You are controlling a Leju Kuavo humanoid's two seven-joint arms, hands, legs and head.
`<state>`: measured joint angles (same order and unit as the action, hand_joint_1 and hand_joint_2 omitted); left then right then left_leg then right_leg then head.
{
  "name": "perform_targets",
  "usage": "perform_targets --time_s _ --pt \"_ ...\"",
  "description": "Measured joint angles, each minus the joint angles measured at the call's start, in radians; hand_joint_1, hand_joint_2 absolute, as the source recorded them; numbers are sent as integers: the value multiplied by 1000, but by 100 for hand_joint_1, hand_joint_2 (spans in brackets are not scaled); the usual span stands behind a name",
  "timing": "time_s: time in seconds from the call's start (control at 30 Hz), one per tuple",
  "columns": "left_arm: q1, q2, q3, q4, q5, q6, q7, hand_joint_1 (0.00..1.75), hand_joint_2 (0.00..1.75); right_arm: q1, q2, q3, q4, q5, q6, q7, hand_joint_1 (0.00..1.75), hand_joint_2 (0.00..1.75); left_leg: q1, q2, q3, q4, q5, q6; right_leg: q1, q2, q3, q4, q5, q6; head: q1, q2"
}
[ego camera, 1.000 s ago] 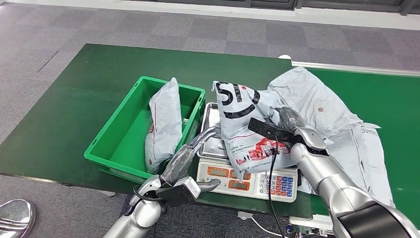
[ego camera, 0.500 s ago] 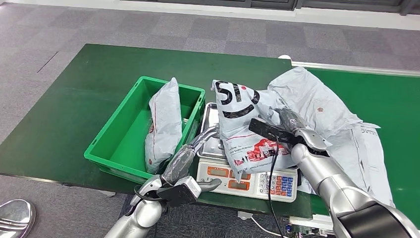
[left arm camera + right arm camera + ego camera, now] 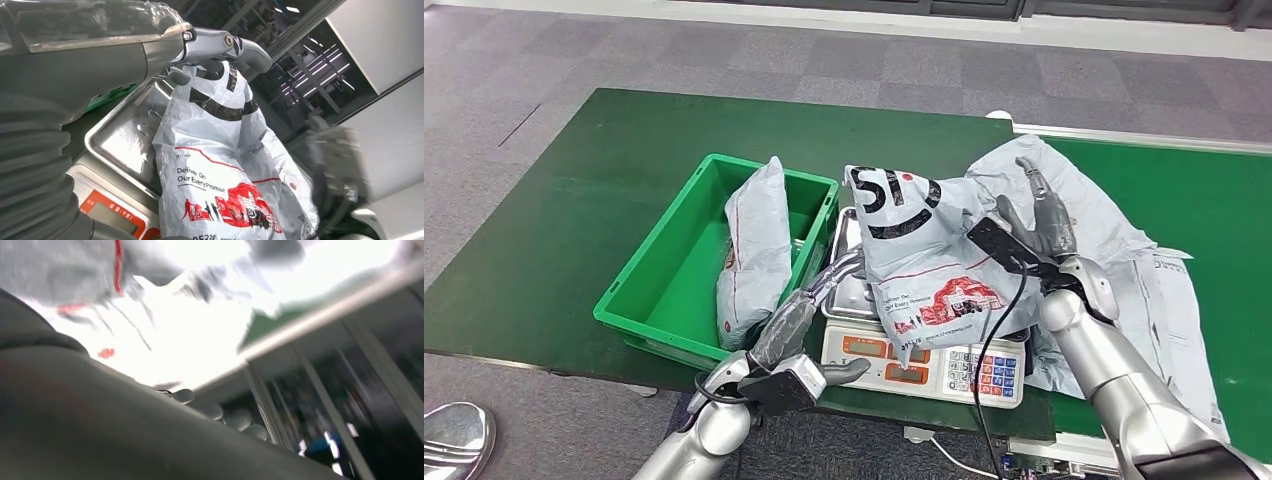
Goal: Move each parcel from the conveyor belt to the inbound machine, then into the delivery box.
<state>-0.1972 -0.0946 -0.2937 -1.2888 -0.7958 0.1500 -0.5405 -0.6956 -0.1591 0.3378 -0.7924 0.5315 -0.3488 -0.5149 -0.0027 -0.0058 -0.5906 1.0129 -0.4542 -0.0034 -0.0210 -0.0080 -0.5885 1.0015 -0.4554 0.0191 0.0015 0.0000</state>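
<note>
Parcel (image 3: 929,265) on scale (image 3: 924,360), printed "Deliver On Our EveryPromise".

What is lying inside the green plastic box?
Inside the green plastic box one light grey plastic parcel bag leans against the wall nearest the scale. The box floor under this bag is covered, so anything beneath cannot be seen.

Right hand (image 3: 1042,222), right of frame centre: raised, fingers spread, holding nothing. Left hand (image 3: 816,298), lower centre: fingers extended forward, apart.
</note>
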Motion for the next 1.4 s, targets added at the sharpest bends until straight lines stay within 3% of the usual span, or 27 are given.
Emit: perform_targets --time_s 0.1,0.27,0.43,0.53,0.63,0.9,1.17,1.4 --pt "-6 0 0 10 2 6 -5 0 175 62 -6 -64 -126 -73 4 -79 0 0 0 0 0 0 0 0 0 0 0 0 0 0 0 0" --pt "-11 2 0 23 12 19 -8 0 175 170 2 -151 -359 -236 97 -166 0 0 0 0 -1 0 0 0 0 0 0 0 0 0 0 0" --pt "-11 2 0 27 14 28 1 0 175 248 13 -209 -567 -261 69 -144 0 0 0 0 0 0 0 0 0 0 0 0 -1 0 0 0" --pt "4 6 0 19 12 39 11 0 175 320 14 -228 -643 -185 45 -82 0 0 0 0 0 0 -1 1 0 -1 1 0 -1 0 0 0" --pt "29 12 1 0 7 46 15 0 175 423 22 -241 -712 -116 5 -74 0 0 0 -1 -1 0 -2 1 0 -1 0 0 -2 1 0 0" --pt "60 14 8 -49 -12 44 33 0 175 680 113 -310 -911 -134 -36 -121 0 0 0 0 -1 -1 -4 0 0 -1 0 0 -4 0 0 0" --pt "69 14 10 -69 -19 42 34 0 175 757 159 -351 -989 -143 -37 -121 0 0 0 1 0 0 -5 0 0 0 1 -1 -4 0 0 0" --pt "78 9 12 -84 -29 34 40 0 175 878 253 -398 -1069 -305 -19 -168 0 0 0 0 1 0 -6 0 0 0 1 0 -5 0 0 0"
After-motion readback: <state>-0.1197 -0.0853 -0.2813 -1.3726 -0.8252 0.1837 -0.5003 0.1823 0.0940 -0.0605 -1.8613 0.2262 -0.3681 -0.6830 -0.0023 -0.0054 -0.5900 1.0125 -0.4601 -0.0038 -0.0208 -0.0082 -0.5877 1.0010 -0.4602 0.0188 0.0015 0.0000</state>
